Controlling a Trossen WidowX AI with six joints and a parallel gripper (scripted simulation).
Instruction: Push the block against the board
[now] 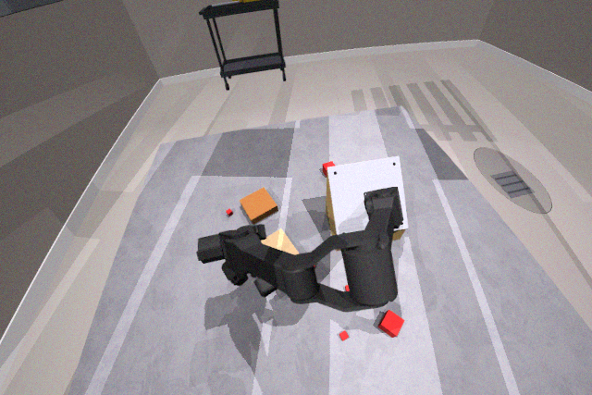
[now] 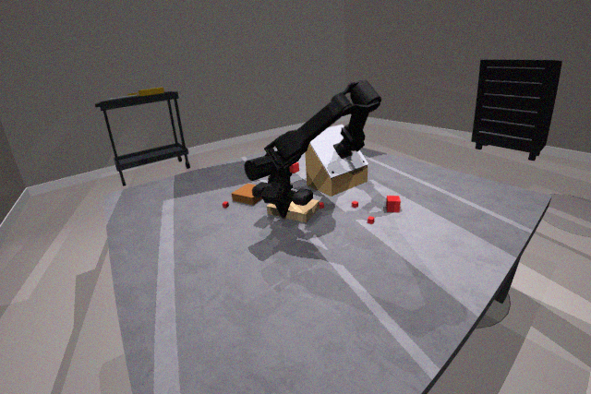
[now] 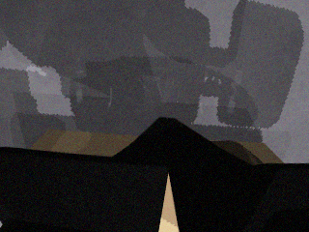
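Observation:
The orange square block (image 1: 258, 203) (image 2: 246, 193) lies flat on the table. The pale wooden board (image 1: 282, 241) (image 2: 305, 213) (image 3: 87, 144) lies flat beside it, nearer the arm, mostly covered by the arm in the top view. A narrow strip of table shows between block and board there, and their facing sides look roughly parallel. My gripper (image 2: 283, 215) (image 3: 165, 126) is shut and empty, pointing down, with its tips low at the board's side away from the block. Whether the tips touch the board is not clear. In the top view the arm hides the tips.
A large wooden wedge with a white sloping top (image 1: 353, 185) (image 2: 324, 149) stands behind the arm's near links. Several red cubes lie about: a small one (image 1: 229, 212) (image 2: 225, 204) beside the orange block, a larger one (image 1: 391, 324) (image 2: 392, 203) farther off, and one (image 1: 328, 168) (image 2: 294, 167) by the wedge.

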